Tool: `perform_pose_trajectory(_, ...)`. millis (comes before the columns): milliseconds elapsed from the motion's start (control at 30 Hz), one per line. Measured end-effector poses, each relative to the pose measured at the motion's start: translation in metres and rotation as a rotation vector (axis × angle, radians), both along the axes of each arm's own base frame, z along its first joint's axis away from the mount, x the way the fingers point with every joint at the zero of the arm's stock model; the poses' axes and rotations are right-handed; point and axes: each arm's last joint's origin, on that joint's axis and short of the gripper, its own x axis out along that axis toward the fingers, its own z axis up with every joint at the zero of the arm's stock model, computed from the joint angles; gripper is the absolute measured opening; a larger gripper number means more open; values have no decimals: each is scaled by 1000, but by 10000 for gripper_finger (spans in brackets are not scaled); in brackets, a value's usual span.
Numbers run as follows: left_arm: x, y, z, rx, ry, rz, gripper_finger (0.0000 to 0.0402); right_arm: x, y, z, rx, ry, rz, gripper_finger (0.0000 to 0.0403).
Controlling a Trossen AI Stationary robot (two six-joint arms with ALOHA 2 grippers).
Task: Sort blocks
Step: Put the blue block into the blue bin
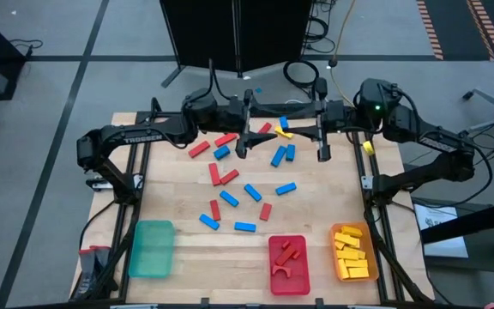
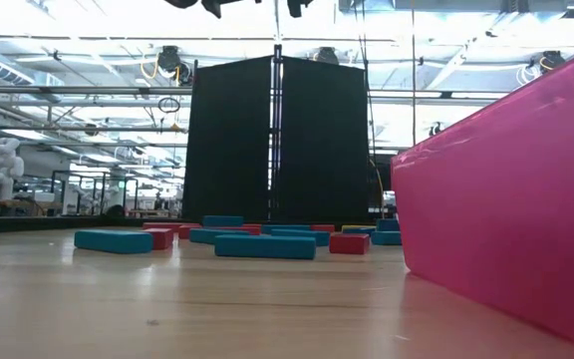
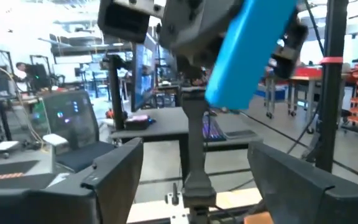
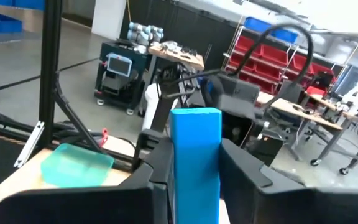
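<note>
Red and blue blocks [image 1: 230, 198] lie scattered flat on the wooden table, and a yellow one [image 1: 283, 133] lies near the far middle. Both arms meet high above the far middle, their grippers level and facing each other. My right gripper [image 4: 196, 180] is shut on a blue block [image 4: 196, 155], which also shows in the high view [image 1: 284, 122]. My left gripper [image 3: 191, 183] stands open just short of it, toward the table's left, fingers wide apart and touching nothing. In the left wrist view the blue block [image 3: 250, 53] shows in the right gripper. My right gripper pinches the blue block by two opposite long sides [image 4: 176, 177] between its two fingers. The fingers come level from the table's right and lie across the block. The block stands about upright, lifted clear high over the table, its upper end [image 4: 196, 113] above the fingers.
Along the near edge stand a green tray [image 1: 151, 249], a red tray [image 1: 303, 257] with red blocks and an orange tray [image 1: 334, 236] with yellow blocks. In the low view the red tray's wall [image 2: 506, 199] fills the right, and blocks [image 2: 264, 246] lie in a row beyond.
</note>
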Motion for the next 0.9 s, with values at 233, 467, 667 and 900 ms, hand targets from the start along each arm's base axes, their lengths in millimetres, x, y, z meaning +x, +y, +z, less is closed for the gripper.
perform_pose_trajectory(233, 1, -4, 2, 3, -16, -10, 304, 17, -3, -10, -19, 36, 1, 73)
perform_pose_trajectory(467, 2, -8, 1, -5, -11, 7, 304, 29, -6, -14, -22, 30, 0, 73)
perform_pose_trajectory(667, 3, -8, 1, -12, -6, 36, 271, 31, -7, -15, -19, 31, -6, 73)
perform_pose_trajectory(900, 3, -8, 0, -11, -4, 35, 144, 31, -7, -15, -21, 32, -19, 73)
